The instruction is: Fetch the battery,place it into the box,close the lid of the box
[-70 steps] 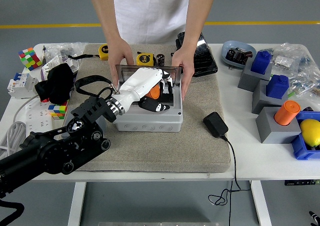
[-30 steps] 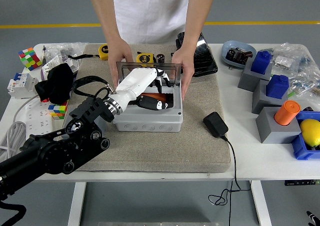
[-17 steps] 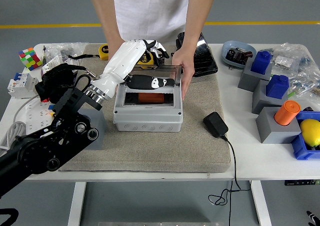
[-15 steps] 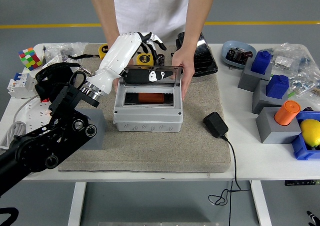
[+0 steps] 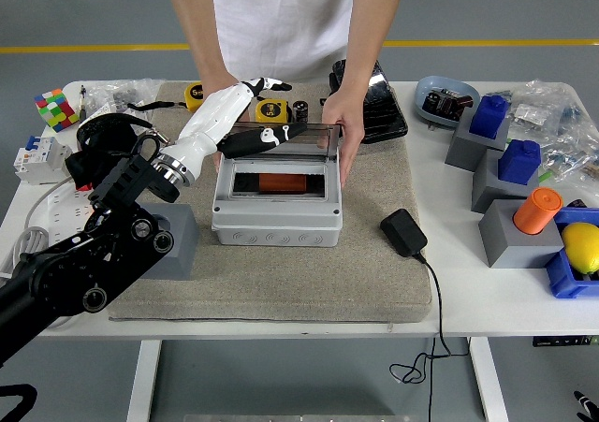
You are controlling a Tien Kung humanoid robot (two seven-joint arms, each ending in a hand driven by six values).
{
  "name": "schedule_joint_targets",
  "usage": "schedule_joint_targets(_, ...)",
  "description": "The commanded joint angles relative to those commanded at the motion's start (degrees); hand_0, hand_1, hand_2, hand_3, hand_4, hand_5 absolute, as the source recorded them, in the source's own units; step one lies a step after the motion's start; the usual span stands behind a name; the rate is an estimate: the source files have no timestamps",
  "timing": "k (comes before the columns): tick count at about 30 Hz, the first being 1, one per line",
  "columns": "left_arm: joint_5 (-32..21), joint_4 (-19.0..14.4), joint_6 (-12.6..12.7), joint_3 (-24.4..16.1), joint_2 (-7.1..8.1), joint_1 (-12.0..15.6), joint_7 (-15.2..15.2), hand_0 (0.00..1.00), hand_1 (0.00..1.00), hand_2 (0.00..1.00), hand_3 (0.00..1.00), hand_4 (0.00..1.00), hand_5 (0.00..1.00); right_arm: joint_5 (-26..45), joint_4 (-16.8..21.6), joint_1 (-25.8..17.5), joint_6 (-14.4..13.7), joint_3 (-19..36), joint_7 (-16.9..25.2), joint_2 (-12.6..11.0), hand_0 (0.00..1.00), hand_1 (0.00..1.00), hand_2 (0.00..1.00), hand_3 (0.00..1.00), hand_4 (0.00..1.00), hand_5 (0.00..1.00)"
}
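One robot hand point(image 5: 245, 121) open, against lid point(image 5: 314, 139)

Grey box point(image 5: 275, 207) mid-counter on a tan mat point(image 5: 281, 272), orange battery point(image 5: 281, 181) inside, left hand point(image 5: 245, 123) open over the clear lid point(image 5: 281, 141) — person's hands point(image 5: 344, 127) steadying the box's sides

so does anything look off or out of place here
Nothing spilled or damaged. The box sits square on the mat, orange battery inside, lid not yet flat. The left hand is at the lid's back edge; a person's hand steadies the box.
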Motion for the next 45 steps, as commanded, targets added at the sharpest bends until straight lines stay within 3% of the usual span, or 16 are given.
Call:
schedule_joint_targets(3, 0.08, -0.67, -0.15, 0.4, 0.64, 0.53, 0.42, 0.745, 0.822, 0.799, 0.82, 0.998, 0.998, -0.03, 0.02, 0.01, 0.05, 0.02, -0.01, -0.04, 0.635, 0.656, 0.648, 0.535, 0.943, 0.435)
schedule_joint_targets(11, -1.31, -5.79, -0.2, 2.99, 4.67, 3.96, 0.51, 0.724, 0.8, 0.775, 0.801, 0.998, 0.998, -0.31, 0.18, 0.21, 0.04, 0.54, 0.07, -0.27, 0.635, 0.656, 0.647, 0.534, 0.943, 0.435)
schedule_joint_targets(20, -2.06, -10.7, -0.2, 3.14, 7.86, 8.21, 0.6, 0.716, 0.792, 0.762, 0.787, 0.998, 0.998, -0.43, 0.04, -0.31, 0.42, 0.17, -0.08, -0.49, 0.635, 0.657, 0.648, 0.535, 0.944, 0.435)
schedule_joint_targets(35, -8.36, -15.99, -0.58, -0.13, 9.27, 13.39, -0.24, 0.683, 0.77, 0.739, 0.77, 0.998, 0.998, -0.59, 0.1, -0.38, 0.23, 0.68, 0.35, -0.26, 0.634, 0.656, 0.648, 0.535, 0.944, 0.434)
schedule_joint_targets(39, -11.52, -15.44, -1.01, -1.66, 9.31, 14.25, -0.39, 0.683, 0.77, 0.739, 0.77, 0.998, 0.998, -0.67, 0.04, -0.32, 0.3, 0.83, 0.2, -0.46, 0.634, 0.656, 0.648, 0.535, 0.944, 0.434)
schedule_joint_targets(45, -13.13, -14.49, -2.48, -0.79, 9.58, 14.82, 0.95, 0.666, 0.761, 0.736, 0.765, 0.998, 0.998, -0.7, 0.03, -0.46, 0.41, 0.94, 0.14, -0.47, 0.634, 0.656, 0.647, 0.534, 0.943, 0.435)
